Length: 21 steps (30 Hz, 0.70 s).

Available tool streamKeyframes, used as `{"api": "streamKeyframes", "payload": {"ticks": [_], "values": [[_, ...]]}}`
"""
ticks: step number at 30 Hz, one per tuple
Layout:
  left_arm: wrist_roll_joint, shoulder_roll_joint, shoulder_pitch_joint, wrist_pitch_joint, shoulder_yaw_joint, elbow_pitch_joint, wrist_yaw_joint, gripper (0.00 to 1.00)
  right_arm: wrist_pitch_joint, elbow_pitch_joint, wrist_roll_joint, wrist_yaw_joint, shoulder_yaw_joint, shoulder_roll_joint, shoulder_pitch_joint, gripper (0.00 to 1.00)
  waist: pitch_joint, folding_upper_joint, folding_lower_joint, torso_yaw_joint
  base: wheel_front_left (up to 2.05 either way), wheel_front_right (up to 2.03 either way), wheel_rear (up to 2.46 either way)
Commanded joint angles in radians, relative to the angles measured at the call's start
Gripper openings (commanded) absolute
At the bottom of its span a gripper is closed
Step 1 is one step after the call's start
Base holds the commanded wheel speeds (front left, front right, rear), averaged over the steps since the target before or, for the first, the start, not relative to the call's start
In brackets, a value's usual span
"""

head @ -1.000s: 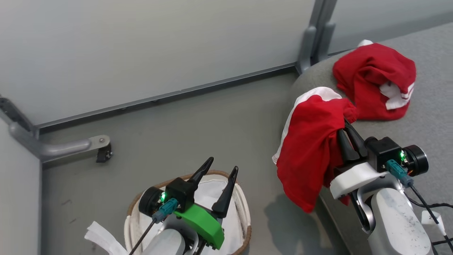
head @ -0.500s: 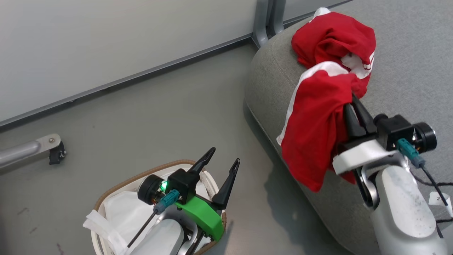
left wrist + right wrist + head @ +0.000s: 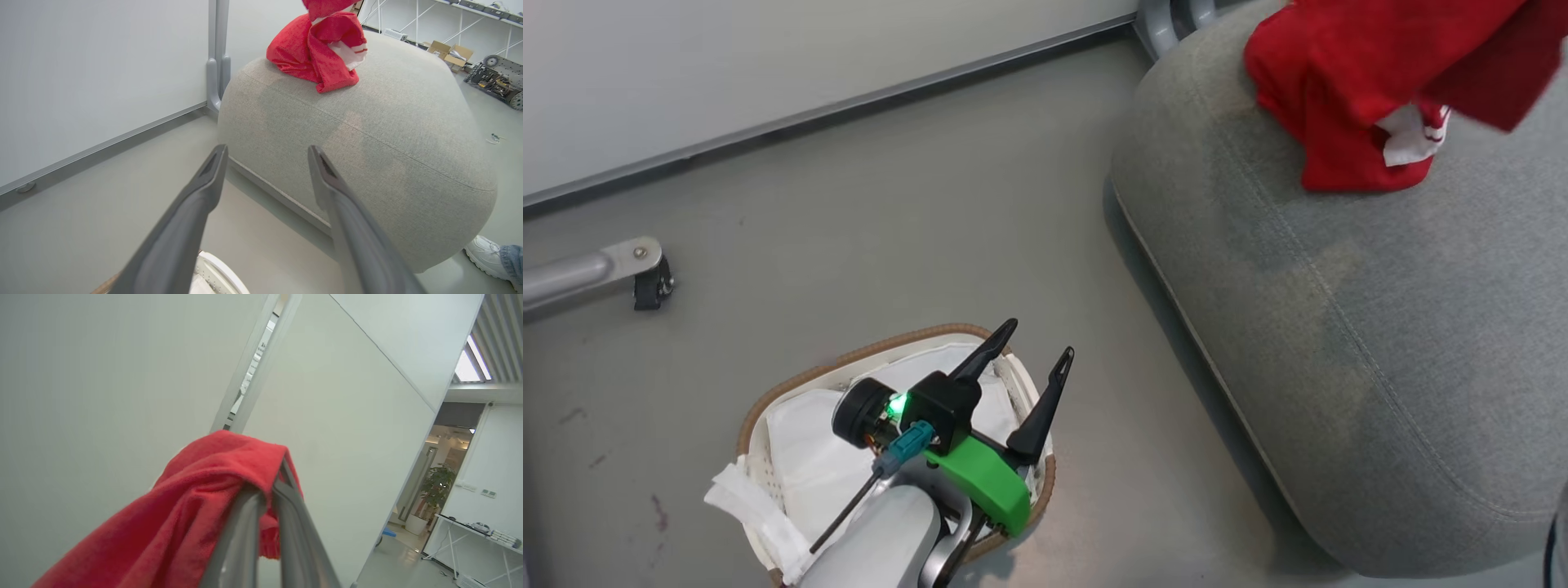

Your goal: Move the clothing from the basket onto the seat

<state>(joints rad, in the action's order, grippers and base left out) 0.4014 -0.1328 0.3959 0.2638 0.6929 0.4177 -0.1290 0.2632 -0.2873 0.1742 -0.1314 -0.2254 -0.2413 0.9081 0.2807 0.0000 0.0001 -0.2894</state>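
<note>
Nearest: left gripper (image 3: pixel 1041 337) hovers over basket (image 3: pixel 792 382), fingers spread, holding nothing. Basket shows white liner (image 3: pixel 809 465), no red in visible part; arm hides rest.

Beyond: seat (image 3: pixel 1339 367), one red garment (image 3: pixel 1327 122) bunched on its far top.

Change over last second: second garment (image 3: pixel 184 506), then hanging beside seat's rounded edge, now raised high above seat, with right gripper (image 3: pixel 271 489) pinching its fold. Head camera also swung.

Judgement: basket likely emptied. Release onto seat remains.

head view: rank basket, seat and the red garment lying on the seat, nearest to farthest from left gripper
1. Basket, directly under the left gripper.
2. Seat, to its right.
3. Red garment, up on the seat's far end.
</note>
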Motion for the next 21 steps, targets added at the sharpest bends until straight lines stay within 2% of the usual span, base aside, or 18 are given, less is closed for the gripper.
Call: {"api": "streamKeyframes", "payload": {"ticks": [1,6,11,15,21], "values": [[-0.013,-0.009,0.021,0.001,0.0,-0.007,-0.003,1.0,-0.007,-0.016,0.015,0.001,-0.015,-0.028,0.036,0.0,0.044,0.0,-0.0001,0.043,0.0,0.0,0.0],[-0.023,-0.025,0.04,0.001,-0.003,-0.018,-0.003,1.0,-0.054,-0.085,0.038,0.001,-0.086,-0.157,0.143,0.0,0.112,0.0,-0.0001,0.078,0.0,0.0,0.0],[-0.043,-0.046,0.071,0.001,-0.007,-0.03,-0.003,1.0,-0.068,-0.169,0.034,0.001,-0.165,-0.21,0.182,0.0,0.194,0.0,-0.0001,0.093,0.0,0.0,0.0],[-0.062,-0.07,0.106,0.001,-0.002,-0.044,-0.003,1.0,-0.044,-0.252,0.053,0.001,-0.224,-0.206,0.182,0.0,0.262,0.0,-0.0001,0.096,0.0,0.0,0.0],[-0.078,-0.085,0.146,0.001,-0.005,-0.056,-0.003,1.0,-0.006,-0.368,0.109,0.001,-0.306,-0.133,0.131,0.0,0.325,0.0,-0.0001,0.092,0.0,0.0,0.0]]}}
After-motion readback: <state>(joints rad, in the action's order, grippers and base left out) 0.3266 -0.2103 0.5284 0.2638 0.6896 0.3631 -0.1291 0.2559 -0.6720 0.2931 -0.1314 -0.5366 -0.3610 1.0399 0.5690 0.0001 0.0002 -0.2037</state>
